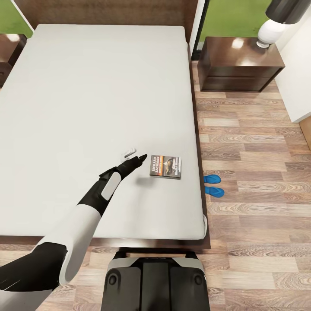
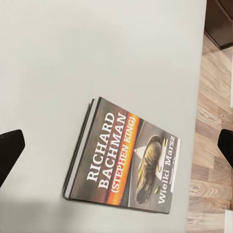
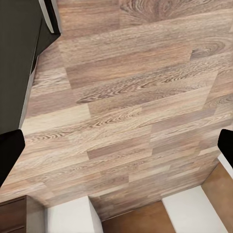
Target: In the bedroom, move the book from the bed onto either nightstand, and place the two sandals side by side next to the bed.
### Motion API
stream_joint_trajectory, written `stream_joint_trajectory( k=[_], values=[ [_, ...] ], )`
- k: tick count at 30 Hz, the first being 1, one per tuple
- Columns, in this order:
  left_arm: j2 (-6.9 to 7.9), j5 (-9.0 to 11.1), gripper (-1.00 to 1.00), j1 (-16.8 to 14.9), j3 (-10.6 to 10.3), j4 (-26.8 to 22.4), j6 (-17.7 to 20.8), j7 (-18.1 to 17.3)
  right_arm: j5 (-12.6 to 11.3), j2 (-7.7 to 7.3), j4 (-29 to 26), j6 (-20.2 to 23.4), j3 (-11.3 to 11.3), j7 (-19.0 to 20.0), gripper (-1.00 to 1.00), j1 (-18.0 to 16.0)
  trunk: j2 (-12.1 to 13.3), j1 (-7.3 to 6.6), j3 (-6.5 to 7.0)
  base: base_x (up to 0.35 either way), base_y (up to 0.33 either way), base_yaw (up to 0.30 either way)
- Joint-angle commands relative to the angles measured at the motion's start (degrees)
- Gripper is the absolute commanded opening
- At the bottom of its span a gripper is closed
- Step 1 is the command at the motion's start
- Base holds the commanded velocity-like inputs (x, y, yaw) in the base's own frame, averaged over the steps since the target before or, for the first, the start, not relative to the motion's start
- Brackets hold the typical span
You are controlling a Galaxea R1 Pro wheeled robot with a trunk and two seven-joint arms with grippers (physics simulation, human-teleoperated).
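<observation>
Book (image 1: 165,166): one, flat on the light-grey mattress of the bed (image 1: 86,108), near its right edge toward the foot, cover up. Left gripper (image 1: 139,159) just beside its top edge, above the mattress, apart from the cover. In the left wrist view, same book (image 2: 124,158) between two spread dark fingertips (image 2: 9,150), jaws released, nothing held; lettering legible there: "RICHARD BACHMAN (STEPHEN KING)", "Wielki Marsz", a boot pictured. Small white part of the left gripper itself, seen from the head view. Two blue sandals (image 1: 213,185) side by side on the wood floor (image 1: 255,172), just beside the bed. One nightstand (image 1: 239,65) fully seen at right of the headboard, white lamp base (image 1: 270,32) on top. Right gripper (image 3: 116,155) over bare planks, fingertips wide apart, empty.
</observation>
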Motion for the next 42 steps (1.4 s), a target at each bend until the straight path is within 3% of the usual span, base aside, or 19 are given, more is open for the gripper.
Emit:
stream_joint_trajectory(
  k=[1,42],
  values=[
    [-0.01,0.41,1.00,-0.01,0.00,-0.03,0.26,-0.03,0.60,-0.01,0.10,-0.22,-0.48,-0.18,1.00,-0.03,-0.08,0.03,-0.05,0.000,0.000,0.000],
    [-0.75,0.54,1.00,0.11,-1.55,0.80,-1.45,-0.03,0.59,-0.01,0.09,-0.22,-0.47,-0.18,1.00,-0.03,-0.08,0.03,-0.05,0.000,0.000,0.000]
  ],
)
